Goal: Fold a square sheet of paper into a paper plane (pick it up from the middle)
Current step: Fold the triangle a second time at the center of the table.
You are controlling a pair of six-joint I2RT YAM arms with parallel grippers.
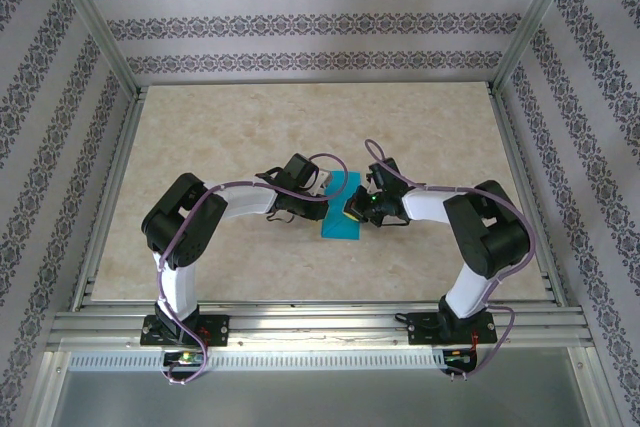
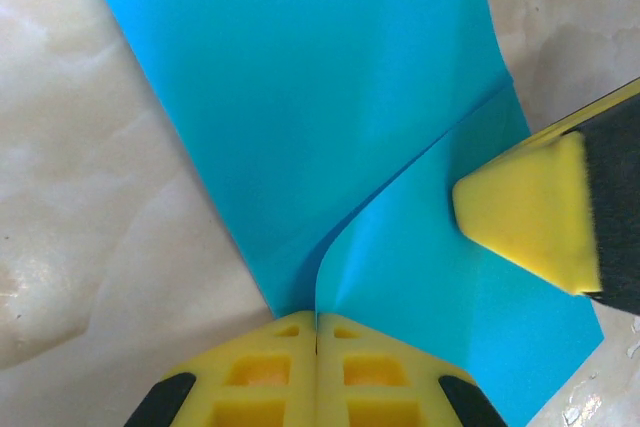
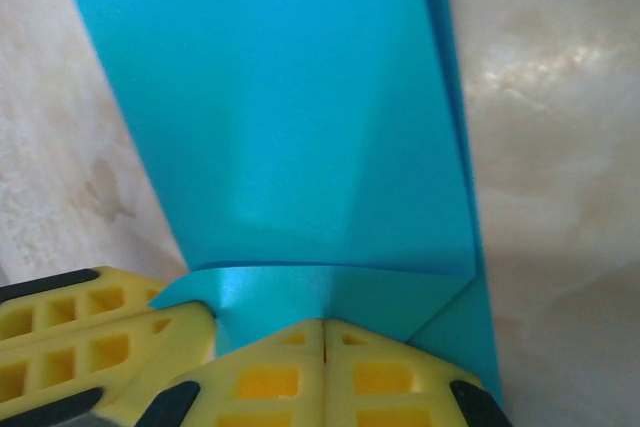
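Note:
The teal-blue sheet of paper (image 1: 338, 209) lies folded into a narrow strip in the middle of the table, between both grippers. My left gripper (image 2: 317, 322) is shut, and a raised edge of a paper (image 2: 300, 97) flap runs straight into the seam between its jaws. In the top view the left gripper (image 1: 322, 205) is at the strip's left edge. My right gripper (image 3: 325, 327) is shut, its tips resting on a folded-over flap of the paper (image 3: 290, 127). From the top, the right gripper (image 1: 353, 209) is at the strip's right edge. No paper shows between its jaws.
The beige marbled tabletop (image 1: 230, 137) surrounds the paper. Aluminium frame rails (image 1: 300, 319) run along the near edge and both sides. Patterned walls close off the back and sides.

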